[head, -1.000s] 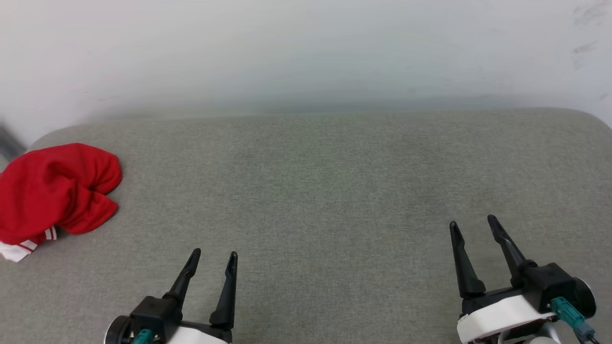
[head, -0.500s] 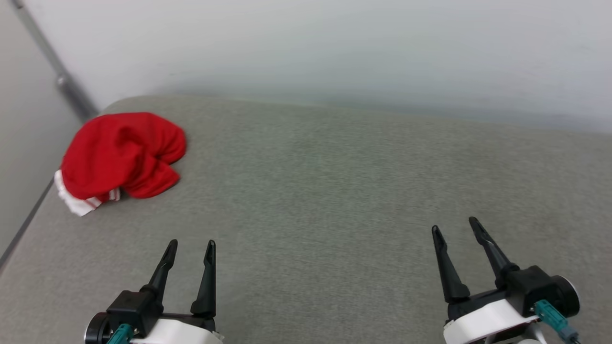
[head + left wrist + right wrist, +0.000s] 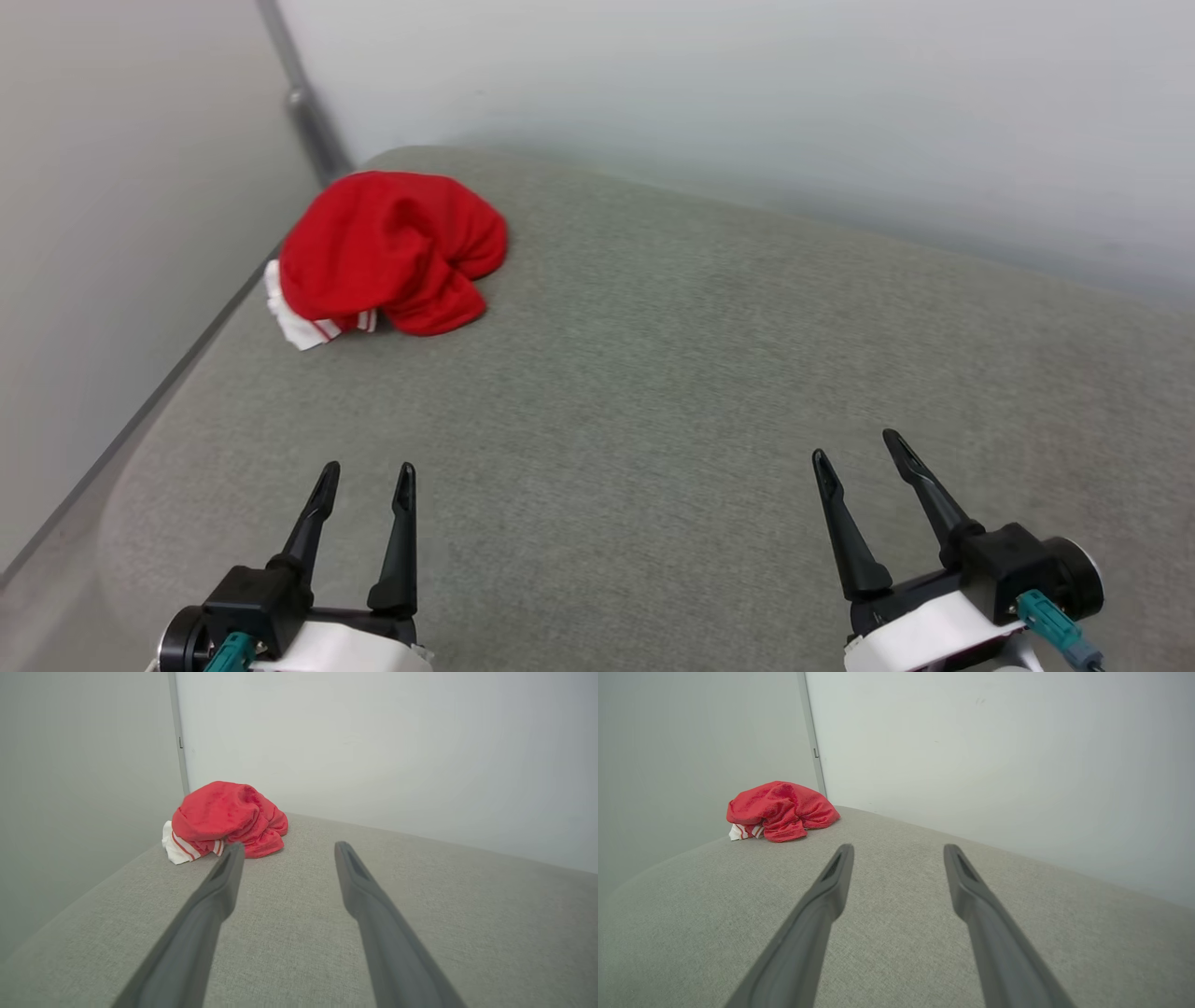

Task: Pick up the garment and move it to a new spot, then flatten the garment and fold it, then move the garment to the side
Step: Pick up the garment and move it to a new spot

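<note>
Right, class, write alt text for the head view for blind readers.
A crumpled red garment with white trim lies in the far left corner of a grey cushioned surface. Nearer, the left gripper and right gripper are open and empty.

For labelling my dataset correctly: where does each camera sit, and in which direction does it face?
Head view: on the head, facing forward and down at the cushion; garment at its far left corner; left gripper and right gripper, both open, at the bottom.
Left wrist view: on the left wrist, facing along the left gripper towards the garment and wall.
Right wrist view: on the right wrist, facing along the right gripper; garment ahead, leftwards.
Shared: both wrist views show the garment before the wall corner.
</note>
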Tool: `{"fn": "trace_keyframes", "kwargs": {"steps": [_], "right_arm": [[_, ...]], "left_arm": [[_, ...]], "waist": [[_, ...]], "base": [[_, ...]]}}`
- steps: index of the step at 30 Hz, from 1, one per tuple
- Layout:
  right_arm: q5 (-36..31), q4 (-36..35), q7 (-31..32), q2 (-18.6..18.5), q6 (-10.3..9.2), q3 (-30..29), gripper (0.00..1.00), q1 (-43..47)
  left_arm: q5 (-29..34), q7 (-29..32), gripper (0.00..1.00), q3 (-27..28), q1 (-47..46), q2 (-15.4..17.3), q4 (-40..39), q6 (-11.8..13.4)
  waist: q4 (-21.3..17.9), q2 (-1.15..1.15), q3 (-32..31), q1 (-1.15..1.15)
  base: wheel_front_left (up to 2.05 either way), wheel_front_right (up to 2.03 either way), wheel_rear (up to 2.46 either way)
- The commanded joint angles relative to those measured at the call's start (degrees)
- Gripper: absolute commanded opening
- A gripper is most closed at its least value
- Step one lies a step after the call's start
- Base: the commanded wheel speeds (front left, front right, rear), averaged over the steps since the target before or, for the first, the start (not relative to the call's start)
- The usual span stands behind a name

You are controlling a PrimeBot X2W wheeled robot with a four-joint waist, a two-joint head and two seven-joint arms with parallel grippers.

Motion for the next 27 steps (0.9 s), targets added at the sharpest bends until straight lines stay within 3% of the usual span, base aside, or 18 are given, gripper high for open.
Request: {"fn": "trace_keyframes", "kwargs": {"steps": [1,12,27], "right_arm": [[0.08,0.03,-0.13,0.09,-0.04,0.01,1.0,0.12],[0.6,0.47,-0.12,0.09,-0.03,1.44,1.0,0.86],[0.19,0.02,-0.13,0.09,-0.04,1.78,1.0,-0.02]], "left_arm": [[0.33,-0.16,1.0,-0.26,0.52,-0.05,-0.16,0.1],[0.29,-0.16,1.0,-0.62,1.21,-0.05,-0.45,0.13],[-2.12,-0.16,1.0,-0.74,0.76,-0.05,0.5,-0.03]], "waist": [[1.97,0.0,-0.2,0.0],[5.25,0.0,-0.86,0.0],[4.32,0.0,0.13,0.0]], "base": [[0.0,0.0,0.0],[0.0,0.0,0.0],[0.0,0.0,0.0]]}}
